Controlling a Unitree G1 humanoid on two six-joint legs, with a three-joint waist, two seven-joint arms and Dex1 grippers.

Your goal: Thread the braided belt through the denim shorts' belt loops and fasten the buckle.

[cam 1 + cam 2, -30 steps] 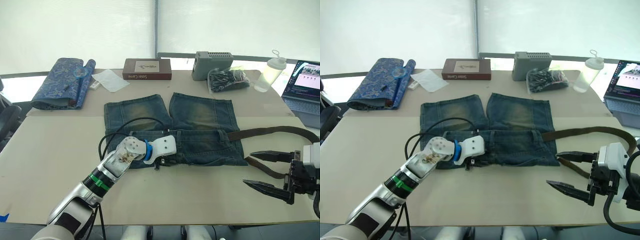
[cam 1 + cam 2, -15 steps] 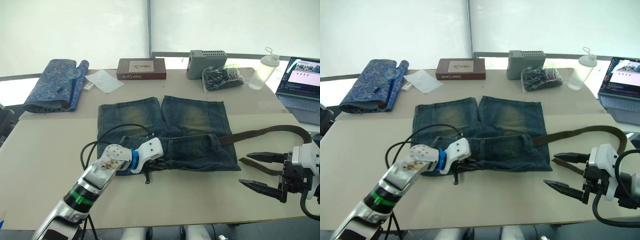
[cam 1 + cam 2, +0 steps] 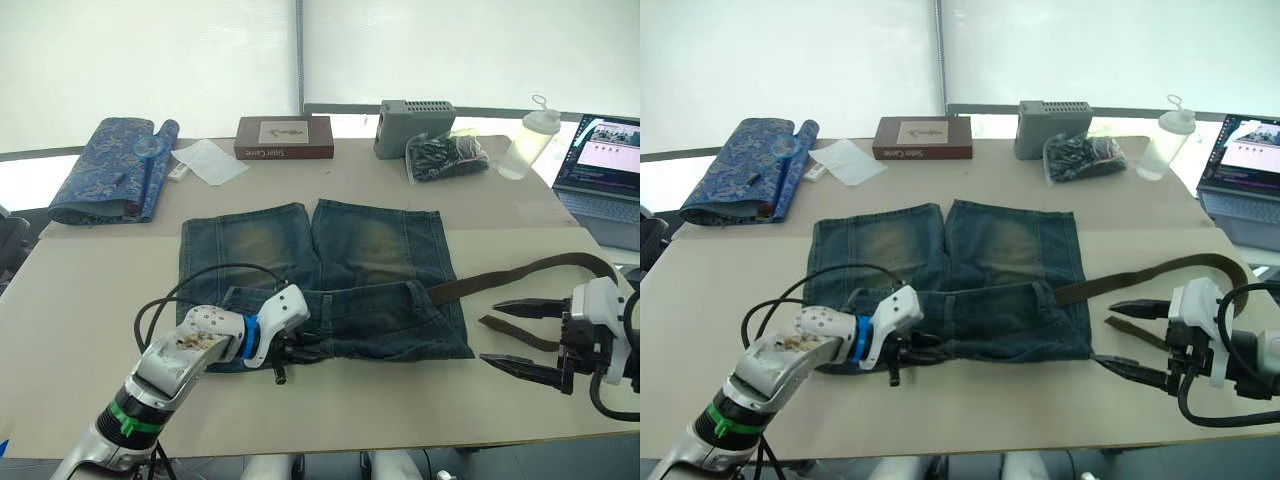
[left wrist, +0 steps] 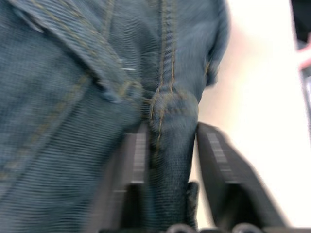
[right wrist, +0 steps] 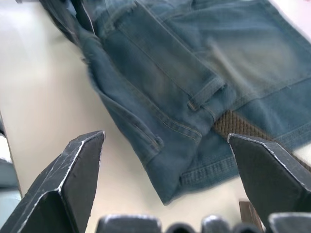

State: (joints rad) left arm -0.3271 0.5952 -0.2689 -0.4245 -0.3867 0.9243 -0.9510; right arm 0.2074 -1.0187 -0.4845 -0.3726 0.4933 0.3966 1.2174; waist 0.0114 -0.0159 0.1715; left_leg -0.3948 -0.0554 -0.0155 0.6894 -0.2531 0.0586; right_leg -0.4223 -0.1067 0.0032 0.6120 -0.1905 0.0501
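The left gripper [image 3: 290, 352] is pinched on the waistband of the denim shorts [image 3: 330, 270], at about 7 o'clock on the table [image 3: 90, 300]. The braided belt [image 3: 520, 272] leaves the waistband at 3 o'clock, passes under one of the belt loops [image 5: 206, 92] and arcs past the right gripper [image 3: 525, 335], whose fingers gape wide, holding nothing. Risk: if the left arm keeps dragging, the strap may slide back out of the loop, since nothing pins it. Against the earlier frames, the shorts have shifted toward 7 o'clock with the left gripper, and the right gripper stays unclosed.
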